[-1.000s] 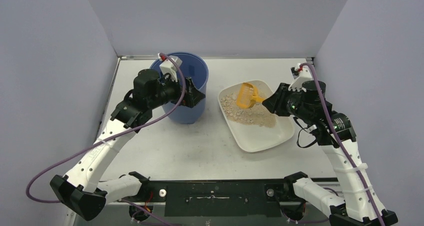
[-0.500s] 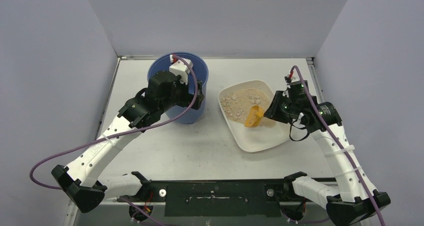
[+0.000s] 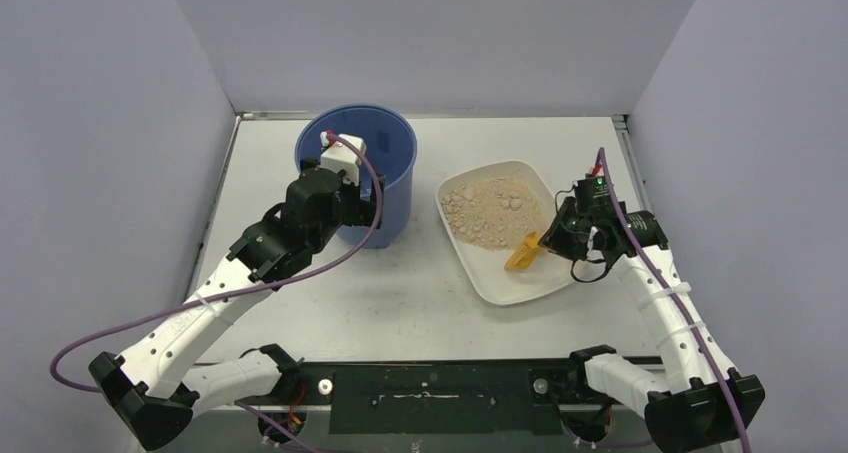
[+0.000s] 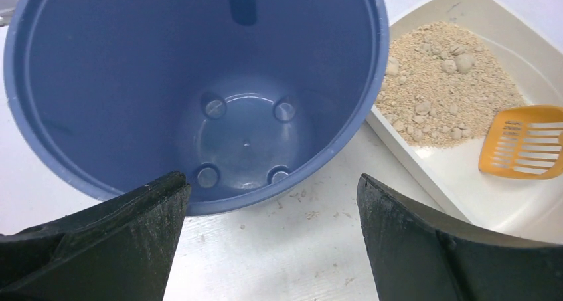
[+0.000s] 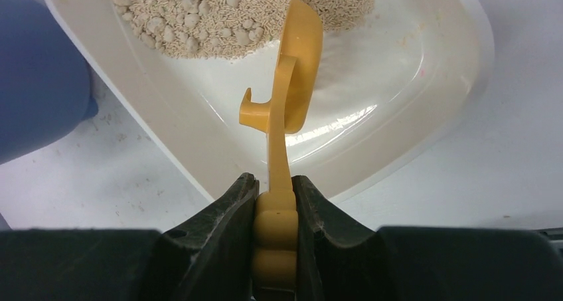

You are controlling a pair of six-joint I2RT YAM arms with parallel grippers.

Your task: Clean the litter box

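Observation:
The litter box is a shallow white tray right of centre, with tan granules heaped in its far half. My right gripper is shut on the handle of a yellow slotted scoop. The scoop head hangs over the tray's bare near end. In the right wrist view the scoop stands edge-on above the litter box, the gripper clamping its knobbed grip. My left gripper is open at the near rim of the blue bucket. Nothing lies between its fingers.
The blue bucket is empty, its bottom showing in the left wrist view. A few stray granules lie on the table between bucket and litter box. Grey walls close in the table on three sides.
My right gripper has carried the scoop from the far part of the tray, over the granules, to its near right end. The left arm has drawn back toward the bucket's near side.

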